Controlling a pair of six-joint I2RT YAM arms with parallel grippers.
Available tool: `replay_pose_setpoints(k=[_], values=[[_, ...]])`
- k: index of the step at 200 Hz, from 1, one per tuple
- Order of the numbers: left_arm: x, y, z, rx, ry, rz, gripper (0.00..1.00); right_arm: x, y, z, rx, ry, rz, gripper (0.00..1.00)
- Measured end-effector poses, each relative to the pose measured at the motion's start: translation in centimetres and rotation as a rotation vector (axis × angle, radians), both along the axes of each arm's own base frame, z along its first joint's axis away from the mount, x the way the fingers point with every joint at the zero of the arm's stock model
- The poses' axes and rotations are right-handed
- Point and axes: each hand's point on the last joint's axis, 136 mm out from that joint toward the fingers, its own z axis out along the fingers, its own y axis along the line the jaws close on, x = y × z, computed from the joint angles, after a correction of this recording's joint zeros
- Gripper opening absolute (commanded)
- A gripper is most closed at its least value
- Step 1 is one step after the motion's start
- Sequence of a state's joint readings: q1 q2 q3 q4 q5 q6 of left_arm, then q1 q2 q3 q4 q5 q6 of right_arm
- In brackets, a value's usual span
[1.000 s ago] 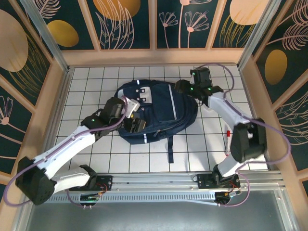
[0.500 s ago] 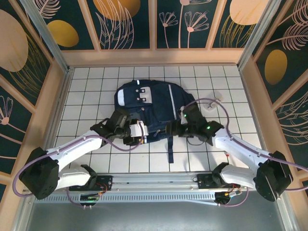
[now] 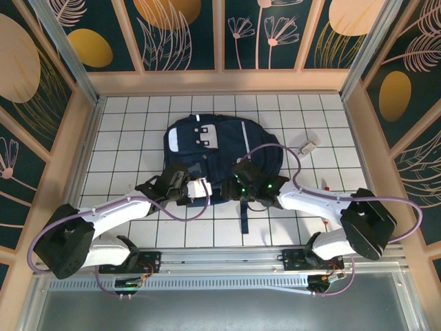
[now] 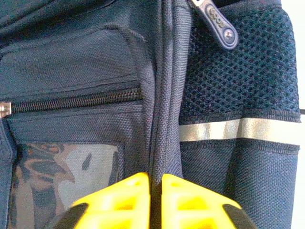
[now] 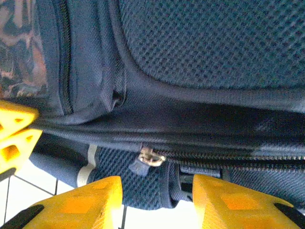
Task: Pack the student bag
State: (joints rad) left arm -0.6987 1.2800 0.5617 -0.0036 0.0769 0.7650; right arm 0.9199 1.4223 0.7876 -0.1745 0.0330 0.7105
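A small white object (image 3: 309, 146) lies on the white tiled table (image 3: 124, 117), at two o'clock from its centre; flower-painted walls (image 3: 241, 31) surround it.

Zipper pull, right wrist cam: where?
The zipper pull hangs lower centre-left in the right wrist view, on the student bag, directly above the open right gripper.

Top: looking down from above and behind the arm bases, taking in table (image 3: 124, 117) and whole bag (image 3: 227, 148).
Left wrist: facing bag fabric, very near.
Right wrist: facing bag's zip (image 5: 151, 156) edge, very near.
Shared: bag's near edge.
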Motion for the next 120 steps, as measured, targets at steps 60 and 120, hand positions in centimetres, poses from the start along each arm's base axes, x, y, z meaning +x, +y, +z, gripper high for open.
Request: replay_pose_setpoints(k=[60, 120], values=[[-0.4, -1.2, 1.4, -0.098, 0.116, 0.054, 0.00, -0.3, 1.0, 1.0, -0.034, -0.043, -0.054, 0.42], [-1.3, -2.9, 3.1, -0.201, 0.226, 0.045, 0.00, 0.1, -0.6, 0.1, -0.189, -0.032, -0.250, 0.42]])
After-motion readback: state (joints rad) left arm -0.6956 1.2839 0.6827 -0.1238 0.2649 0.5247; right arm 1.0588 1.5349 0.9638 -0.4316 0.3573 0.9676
